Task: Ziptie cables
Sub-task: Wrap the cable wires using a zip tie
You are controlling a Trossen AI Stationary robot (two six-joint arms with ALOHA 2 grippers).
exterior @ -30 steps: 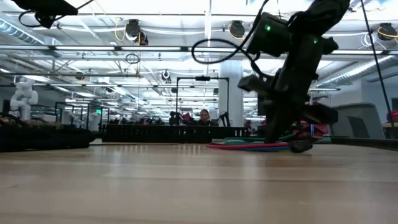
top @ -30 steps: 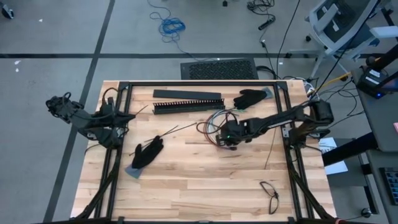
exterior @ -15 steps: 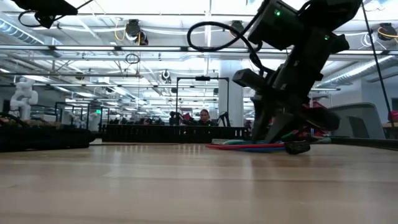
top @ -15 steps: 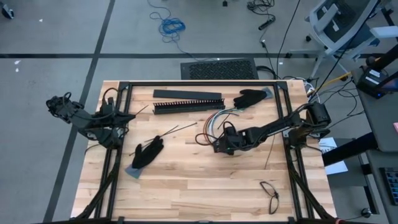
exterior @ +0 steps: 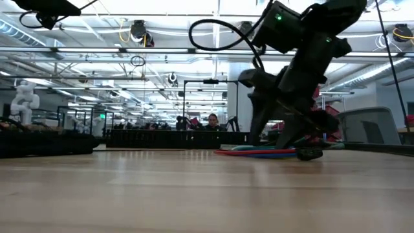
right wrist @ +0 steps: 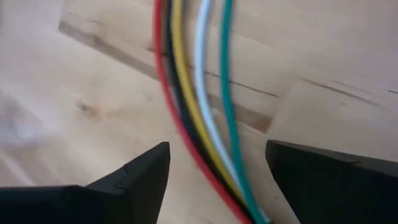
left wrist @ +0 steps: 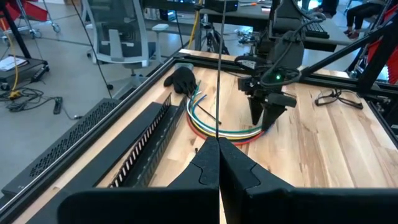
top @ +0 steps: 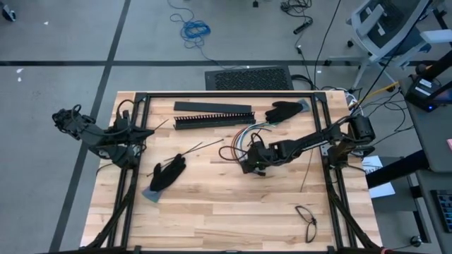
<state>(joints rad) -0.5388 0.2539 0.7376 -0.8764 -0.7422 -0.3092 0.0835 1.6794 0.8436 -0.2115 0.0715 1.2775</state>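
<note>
The cables (top: pixel 236 141) lie in an arc on the wooden table, right of centre: red, black, yellow, white and green strands side by side (right wrist: pixel 199 93). My right gripper (top: pixel 248 164) slants down over them and is open, with one finger on either side of the bundle (left wrist: pixel 217 132); I see no touch. My left gripper (top: pixel 145 132) hangs above the table's left edge, shut on a thin black strip (left wrist: pixel 219 74). My left gripper pinches the thin black strip at its end (left wrist: pixel 219 127) between its two shut fingers. The strip runs straight on past the fingertips, in line with them, out over the table and clear of it.
Two black bars, one slotted and one plain, lie at the far side. One black glove (top: pixel 284 111) sits at the far right, another (top: pixel 167 174) at the near left. Loose thin black strips (top: pixel 201 147) lie mid-table. A black wire loop (top: pixel 306 215) is near the right corner.
My right gripper has opened from shut to wide open. It has shifted a little toward the table's left and near edges along the cables and has tipped further down. The cables stay on the table.
</note>
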